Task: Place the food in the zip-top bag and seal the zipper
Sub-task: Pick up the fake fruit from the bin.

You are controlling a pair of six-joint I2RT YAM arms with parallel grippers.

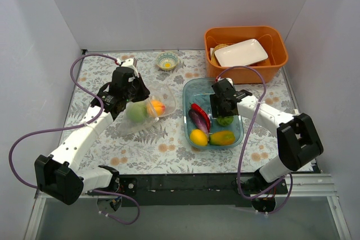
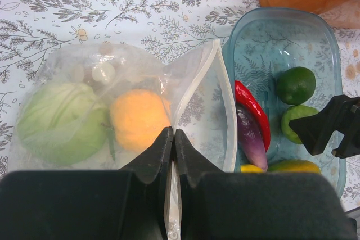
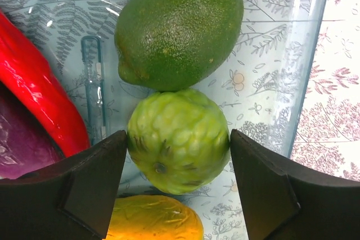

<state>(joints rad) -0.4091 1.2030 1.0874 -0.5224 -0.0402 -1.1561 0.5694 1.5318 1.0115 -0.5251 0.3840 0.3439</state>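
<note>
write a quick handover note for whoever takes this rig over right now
Left hand: shut on the thin whitish zipper strip of the clear crinkly plastic bag, whose mouth is open toward the tray.
Right hand: open, fingers either side of the bumpy pale green custard apple in the clear blue-tinted plastic tray; not lifted.
Done: round green cabbage and orange peach are in the bag.
Left: that custard apple, the smooth dark green lime, red chilli, purple eggplant, yellow lemon and orange mango lie in the tray; bag them, then seal the zipper.
</note>
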